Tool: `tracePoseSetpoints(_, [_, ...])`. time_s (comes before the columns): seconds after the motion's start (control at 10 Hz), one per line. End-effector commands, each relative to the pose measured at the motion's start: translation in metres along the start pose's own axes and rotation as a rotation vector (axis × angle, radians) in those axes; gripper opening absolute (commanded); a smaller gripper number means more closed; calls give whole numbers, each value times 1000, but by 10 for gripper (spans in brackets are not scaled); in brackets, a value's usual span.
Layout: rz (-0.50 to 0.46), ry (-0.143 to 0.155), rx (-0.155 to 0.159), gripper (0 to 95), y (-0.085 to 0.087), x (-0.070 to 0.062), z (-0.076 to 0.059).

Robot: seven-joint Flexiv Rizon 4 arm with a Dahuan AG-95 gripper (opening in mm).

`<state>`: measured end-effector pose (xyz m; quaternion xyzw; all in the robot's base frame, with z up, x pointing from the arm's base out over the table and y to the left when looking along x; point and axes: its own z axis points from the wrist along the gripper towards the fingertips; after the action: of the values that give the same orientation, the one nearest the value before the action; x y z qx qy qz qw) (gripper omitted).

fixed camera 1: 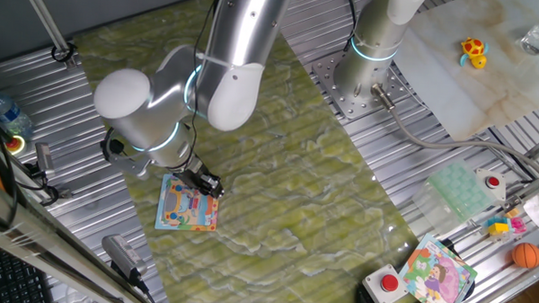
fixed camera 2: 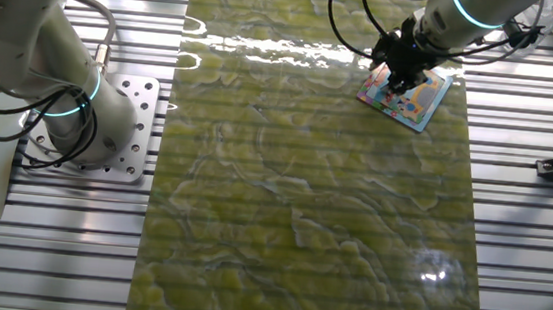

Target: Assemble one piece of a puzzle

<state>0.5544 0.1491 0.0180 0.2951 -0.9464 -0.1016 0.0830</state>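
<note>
The hand (fixed camera 1: 206,183) hovered low over the puzzle's (fixed camera 1: 188,205) far right corner on the green surface (fixed camera 1: 322,198), its grip unreadable and the piece unseen, so placement looked unfinished.

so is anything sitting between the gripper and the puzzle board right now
Nothing visible does. The gripper is right over the top edge of the puzzle, and in the other fixed view its fingers hang directly above the board with no object between. The piece itself is too small to make out, so I cannot tell whether the gripper holds it.

Green marbled mat (fixed camera 2: 312,208) over ribbed metal table (fixed camera 2: 528,267), glare patches.
</note>
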Motion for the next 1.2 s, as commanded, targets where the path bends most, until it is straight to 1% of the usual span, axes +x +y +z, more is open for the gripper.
tracePoseSetpoints(0.1, [-4, -6, 4, 380, -2, -1, 0])
tracePoseSetpoints(0.3, [-10, -19, 5, 380, -4, -2, 1])
tracePoseSetpoints(0.5, [-9, -16, 7, 380, -3, -6, -4])
tracePoseSetpoints(0.8, [-14, -21, 8, 380, -4, -6, -2])
tracePoseSetpoints(0.9, [-10, -18, -2, 380, -4, -7, -2])
tracePoseSetpoints(1.1, [-3, -6, -3, 380, 0, -6, -1])
tracePoseSetpoints(1.2, [-3, -5, -2, 380, 1, -6, -1])
